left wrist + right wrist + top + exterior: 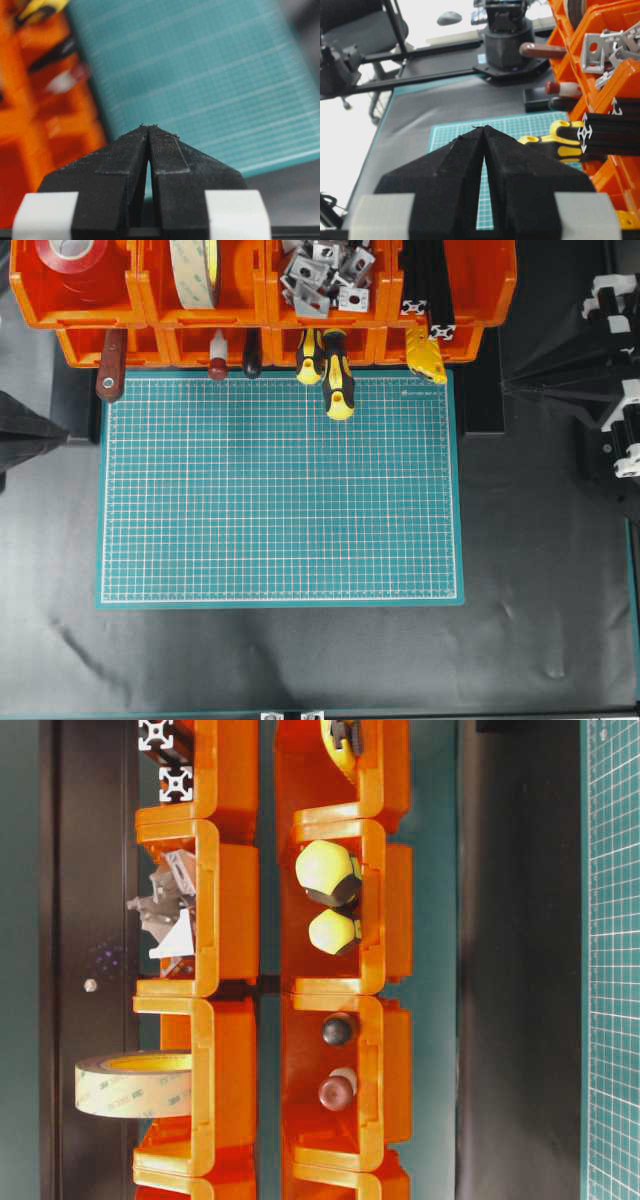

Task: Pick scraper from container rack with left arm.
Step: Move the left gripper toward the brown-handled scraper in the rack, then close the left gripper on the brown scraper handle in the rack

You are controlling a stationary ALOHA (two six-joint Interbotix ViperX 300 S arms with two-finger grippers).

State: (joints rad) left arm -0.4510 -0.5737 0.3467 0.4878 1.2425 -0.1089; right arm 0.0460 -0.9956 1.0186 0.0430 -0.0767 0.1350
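Left pincer (149,127): closed, tips meeting, empty; hangs over the cloth just left of the mat (210,75) beside the rack (30,135), likely approaching, and must open before any grasp.
Right pincer (484,129): closed, empty, held back out of the way.
Scraper (110,368): in the rack's leftmost lower bin, blade hidden inside, handle protruding toward the mat, so easy to seize.
Screwdrivers (332,370): two bins away.
Table (300,660): dark cloth.

- Faint repeated print on the inner liner of the tape roll (133,1085), too small to read.
- Tiny white print along the cutting mat (280,490) top edge, illegible.
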